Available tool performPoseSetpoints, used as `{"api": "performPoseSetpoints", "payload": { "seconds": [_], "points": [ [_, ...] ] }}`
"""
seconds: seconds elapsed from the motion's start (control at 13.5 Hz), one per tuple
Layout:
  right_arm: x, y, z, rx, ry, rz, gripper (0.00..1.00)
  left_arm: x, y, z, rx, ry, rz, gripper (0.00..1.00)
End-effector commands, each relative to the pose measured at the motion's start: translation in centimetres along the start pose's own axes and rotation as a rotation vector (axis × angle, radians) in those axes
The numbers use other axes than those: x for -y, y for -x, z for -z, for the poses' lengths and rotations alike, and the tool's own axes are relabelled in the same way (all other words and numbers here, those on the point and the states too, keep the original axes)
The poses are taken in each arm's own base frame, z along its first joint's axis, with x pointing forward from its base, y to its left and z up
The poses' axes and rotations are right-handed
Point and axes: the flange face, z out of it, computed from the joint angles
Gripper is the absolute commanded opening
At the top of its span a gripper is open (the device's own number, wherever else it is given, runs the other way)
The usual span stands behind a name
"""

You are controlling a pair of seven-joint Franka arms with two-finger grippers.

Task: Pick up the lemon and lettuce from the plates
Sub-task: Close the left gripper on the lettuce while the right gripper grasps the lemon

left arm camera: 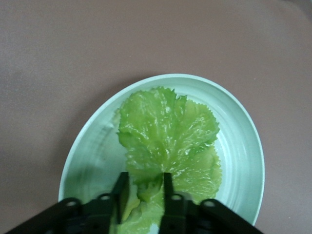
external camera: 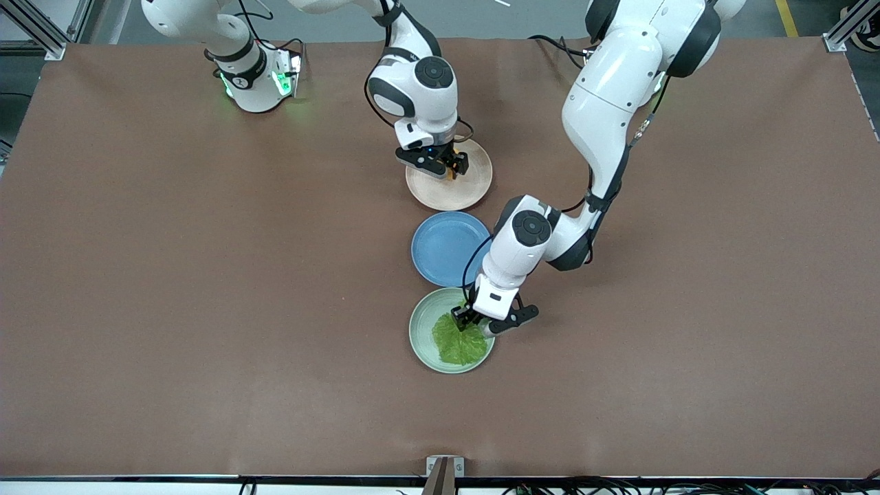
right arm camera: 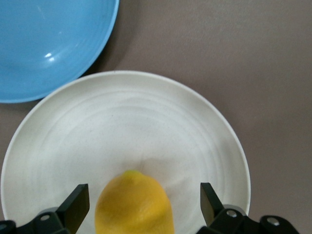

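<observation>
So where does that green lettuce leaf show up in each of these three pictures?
Front view: the lettuce lies on the mint green plate, nearest the camera, under the left gripper.
Left wrist view: the lettuce fills the middle, the gripper's fingers closing on its edge.
Right wrist view: not in it.
Shared landmark: the mint green plate, in the front and left wrist views.

No text, label, brand, number or sign can be read in any view; a small dark marking on the right arm's base is illegible.
</observation>
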Motion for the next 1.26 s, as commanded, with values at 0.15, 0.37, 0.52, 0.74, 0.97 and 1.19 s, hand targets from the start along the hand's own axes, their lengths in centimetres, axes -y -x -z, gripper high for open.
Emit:
{"api": "performPoseSetpoints", "payload": {
  "seconds": [0.15,0.37,0.52,0.74,0.97,1.19],
  "points": [
    [0.5,2.7,-0.8,-0.017,-0.030,-0.023,1.00,-2.4,-0.7,3.0,-0.031,0.051,0.014,0.01],
    [0.5,3.5,-0.9,-0.027,-0.034,-0.007,0.95,-3.6,-1.8,6.2,-0.024,0.045,0.018,0.00],
    [0.4,3.3,-0.9,-0.033,-0.033,-0.003,0.84,-4.2,-2.5,9.2,0.017,-0.018,0.009,0.00],
    [0.4,3.3,-1.0,-0.052,-0.033,0.025,0.59,-2.8,-4.9,14.6,0.081,-0.122,-0.047,0.00],
    [0.3,1.3,0.2,-0.061,-0.014,0.007,0.00,0.5,-7.9,19.7,0.185,-0.238,-0.160,0.00],
    [-0.1,-6.0,7.3,-0.077,-0.039,0.012,0.00,5.6,-9.9,21.7,0.222,-0.272,-0.219,0.00]
  ]
}}
